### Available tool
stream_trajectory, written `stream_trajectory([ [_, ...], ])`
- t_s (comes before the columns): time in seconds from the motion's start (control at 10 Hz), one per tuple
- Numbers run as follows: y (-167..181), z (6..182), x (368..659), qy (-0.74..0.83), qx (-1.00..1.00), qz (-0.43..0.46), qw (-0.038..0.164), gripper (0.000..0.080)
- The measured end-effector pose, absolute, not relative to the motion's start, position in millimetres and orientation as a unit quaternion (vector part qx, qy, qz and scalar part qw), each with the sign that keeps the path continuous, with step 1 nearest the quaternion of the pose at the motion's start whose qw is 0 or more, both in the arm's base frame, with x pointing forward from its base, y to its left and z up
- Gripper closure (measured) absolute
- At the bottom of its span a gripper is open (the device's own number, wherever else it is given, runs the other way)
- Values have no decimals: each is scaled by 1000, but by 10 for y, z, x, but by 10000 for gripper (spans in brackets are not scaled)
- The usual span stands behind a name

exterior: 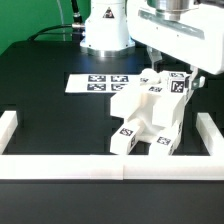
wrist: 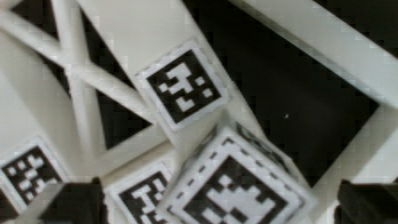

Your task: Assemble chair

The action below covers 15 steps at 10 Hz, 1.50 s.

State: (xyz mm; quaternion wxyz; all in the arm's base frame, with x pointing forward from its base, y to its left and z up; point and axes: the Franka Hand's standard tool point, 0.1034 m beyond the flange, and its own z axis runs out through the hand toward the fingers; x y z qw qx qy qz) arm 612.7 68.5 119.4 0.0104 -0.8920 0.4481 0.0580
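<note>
The chair [exterior: 150, 115] stands partly put together at the exterior view's right of the black table, a cluster of chunky white parts with black-and-white tags. My gripper [exterior: 176, 84] hangs over its topmost tagged part [exterior: 180, 86]. In the wrist view the gripper [wrist: 222, 200] is open, its dark fingertips [wrist: 71, 202] standing wide on either side of a tagged white block [wrist: 240, 190], which rests on the chair. Beyond it run crossed white bars [wrist: 80, 80], and one bar carries a tag [wrist: 183, 85].
The marker board [exterior: 98, 83] lies flat behind the chair toward the exterior view's left. White border rails [exterior: 60, 168] run along the front and up both sides. The robot's base [exterior: 105, 30] stands at the back.
</note>
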Motion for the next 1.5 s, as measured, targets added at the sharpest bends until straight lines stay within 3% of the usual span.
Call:
stream_trajectory([
  [1.0, 691, 1145, 6117, 115, -992, 52, 21, 151],
  [1.3, 681, 1140, 6116, 105, -993, 51, 21, 516],
  [1.5, 680, 1140, 6116, 106, -993, 51, 21, 514],
])
